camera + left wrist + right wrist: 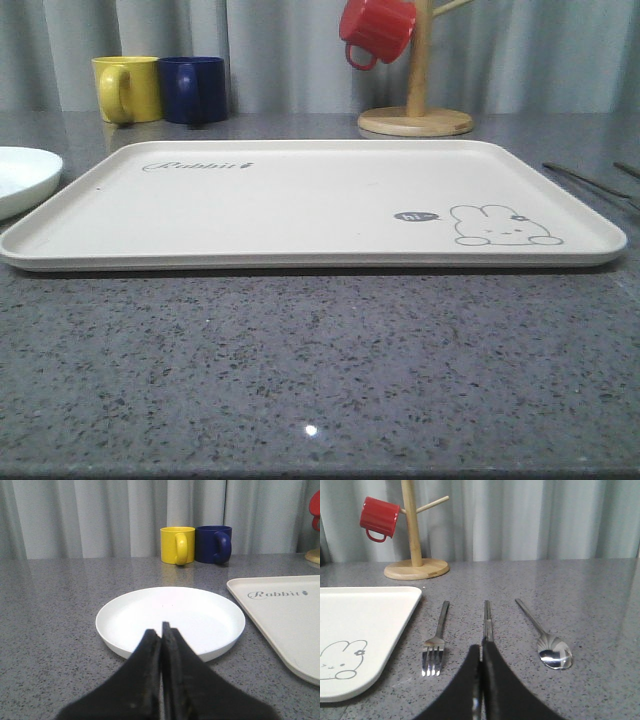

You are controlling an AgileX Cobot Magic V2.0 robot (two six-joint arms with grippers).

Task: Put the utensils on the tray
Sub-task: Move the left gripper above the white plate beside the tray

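Directly beyond the closed, empty right gripper [481, 647], knife [487, 617] between fork [436, 642] and spoon [547, 645]

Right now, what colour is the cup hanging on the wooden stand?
Red. The hanging cup shows best in the right wrist view.

You see left gripper [161, 630] fingers [145, 675] pressed together | white plate [170, 620] just ahead on grey surface [50, 610] | tray [285, 615] beside plate | yellow mug [177, 545], blue mug [214, 543] seemingly touching.
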